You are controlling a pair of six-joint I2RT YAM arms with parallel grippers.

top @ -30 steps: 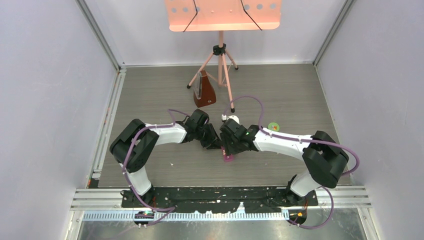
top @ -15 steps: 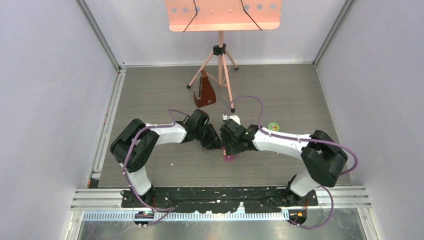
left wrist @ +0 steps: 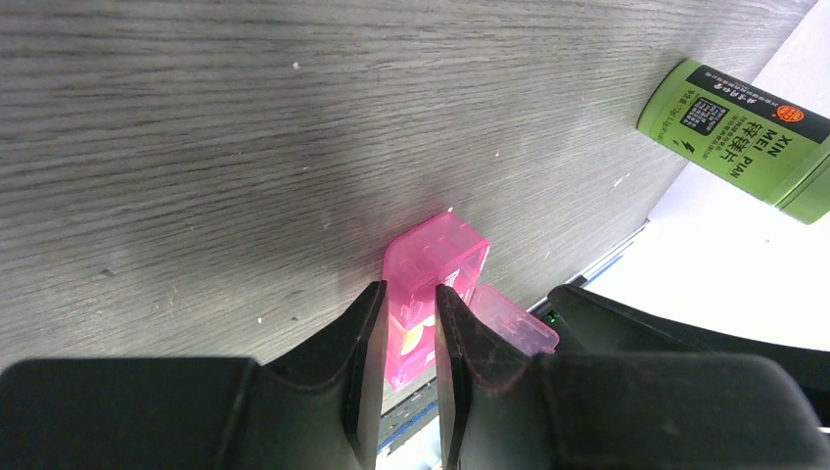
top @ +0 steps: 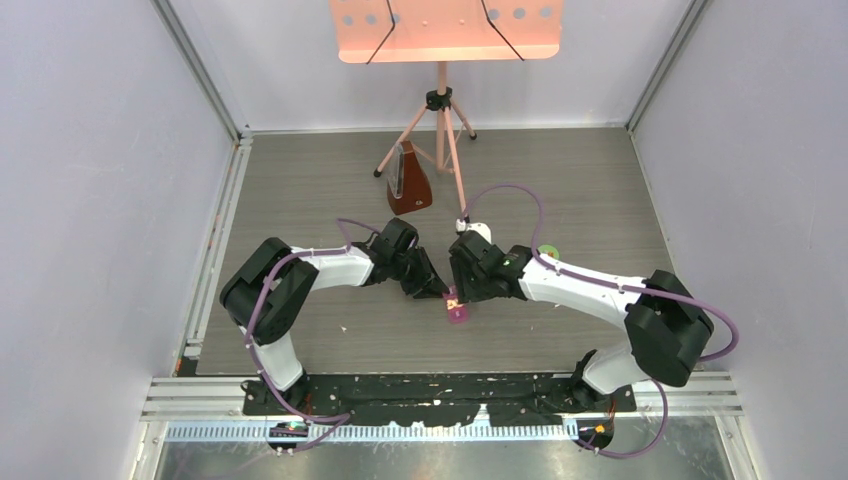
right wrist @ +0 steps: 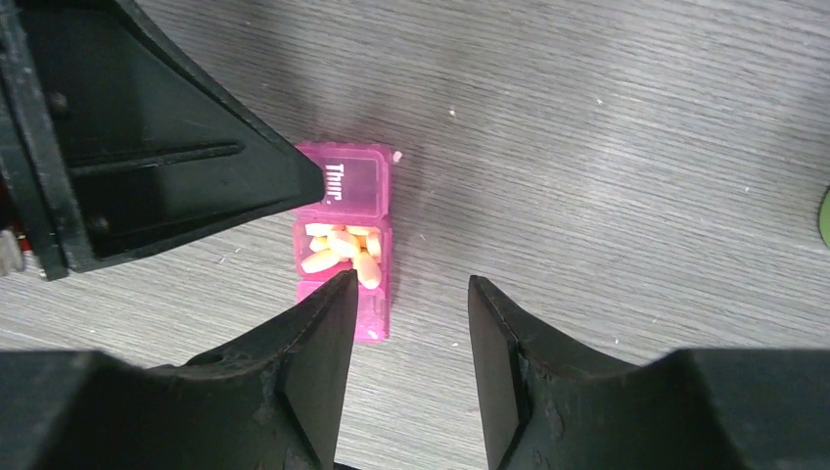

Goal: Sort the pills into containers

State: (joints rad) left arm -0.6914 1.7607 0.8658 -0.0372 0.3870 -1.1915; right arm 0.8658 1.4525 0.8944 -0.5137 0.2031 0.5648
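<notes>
The containers are one small pink pill box [right wrist: 343,245] lying on the grey table. Its middle compartment is open and holds several orange-yellow pills [right wrist: 343,253]; the compartment marked "Thur" [right wrist: 348,182] has its lid down. My left gripper [left wrist: 409,292] is shut on the box's end, its fingers [right wrist: 196,186] reaching in from the left. An open lid flap [left wrist: 514,318] sticks out beside the right finger. My right gripper [right wrist: 413,282] hangs open just right of the box, holding nothing; its left finger overlaps the box's near end. From above, the box [top: 456,310] shows between both wrists.
A green bottle [left wrist: 744,137] shows at the upper right of the left wrist view. It stands behind the right forearm. A brown metronome [top: 408,185] and a pink music stand's tripod [top: 440,130] stand further back. White specks dot the table.
The right arm has swung back and to the right, uncovering more of the pink box. The left arm has kept still with its grip on the box.
</notes>
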